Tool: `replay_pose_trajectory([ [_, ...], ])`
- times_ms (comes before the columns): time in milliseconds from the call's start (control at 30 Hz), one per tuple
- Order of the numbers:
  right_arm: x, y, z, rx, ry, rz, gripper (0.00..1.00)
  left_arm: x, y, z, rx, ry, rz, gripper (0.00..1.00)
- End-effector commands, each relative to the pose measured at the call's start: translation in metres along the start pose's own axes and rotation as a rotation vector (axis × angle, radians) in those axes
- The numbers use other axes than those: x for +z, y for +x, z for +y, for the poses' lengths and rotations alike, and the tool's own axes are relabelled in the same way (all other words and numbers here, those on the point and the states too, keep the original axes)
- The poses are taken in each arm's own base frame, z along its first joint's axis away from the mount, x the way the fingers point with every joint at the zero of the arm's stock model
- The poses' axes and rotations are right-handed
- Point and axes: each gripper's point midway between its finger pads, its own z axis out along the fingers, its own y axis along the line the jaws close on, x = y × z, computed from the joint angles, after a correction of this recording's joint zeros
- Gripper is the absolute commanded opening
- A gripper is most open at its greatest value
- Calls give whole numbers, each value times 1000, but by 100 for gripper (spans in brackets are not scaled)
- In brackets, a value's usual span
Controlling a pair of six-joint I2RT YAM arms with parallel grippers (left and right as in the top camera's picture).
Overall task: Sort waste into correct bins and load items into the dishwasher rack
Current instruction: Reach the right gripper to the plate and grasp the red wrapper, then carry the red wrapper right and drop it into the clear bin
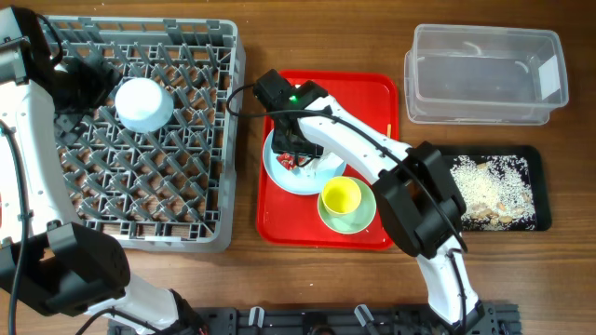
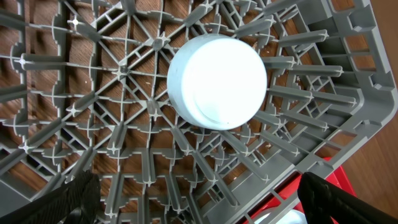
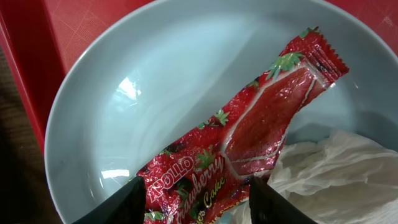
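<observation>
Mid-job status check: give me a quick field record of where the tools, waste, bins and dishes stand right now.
left tool: open, above the rack, holding nothing
right tool: open, fingers either side of the snack wrapper
blue bowl: upside down in the rack
plate: on the red tray, holds wrapper and tissue
yellow cup: inside the green bowl, on the red tray
clear tub: nothing visible inside
black tray: holds rice scraps

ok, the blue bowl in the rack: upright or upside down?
Upside down. The blue bowl shows its flat base to both cameras, with no hollow visible, and it sits among the pegs of the rack.
</observation>
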Motion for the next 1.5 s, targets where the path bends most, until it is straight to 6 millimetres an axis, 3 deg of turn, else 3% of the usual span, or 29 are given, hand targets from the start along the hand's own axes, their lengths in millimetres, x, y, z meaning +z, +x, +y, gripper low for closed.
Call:
replay_pose_trajectory([
  [0,22,5,-10,4,60,21,54,2,1,0,-12,3,9,100],
  [167,33,8,-12,-10,79,39,54,2,1,0,-12,3,9,100],
  [300,32,6,-10,-24,73,34,29,2,1,0,-12,3,9,100],
  [400,26,1,-6,-28,59,22,21,2,1,0,-12,3,9,100],
  [633,-5,-10,2,-43,15,-20,4,2,1,0,-12,3,9,100],
  [800,-27,-17,6,-48,-22,-62,4,2,1,0,-12,3,9,100],
  [967,-73,-49,-12,1,-57,-179,4,2,1,0,-12,3,8,100],
  [1067,-105,-75,-34,75,-100,-248,4,2,1,0,-12,3,8,100],
  [1133,-128,-103,-61,159,-107,-328,4,2,1,0,-12,3,8,100],
  [1233,-153,-153,-131,431,-57,-480,4,2,1,0,-12,3,8,100],
  [1400,-147,-194,-235,857,-42,-545,4,2,1,0,-12,3,8,100],
  [1467,-145,-200,-258,923,-39,-558,4,2,1,0,-12,3,8,100],
])
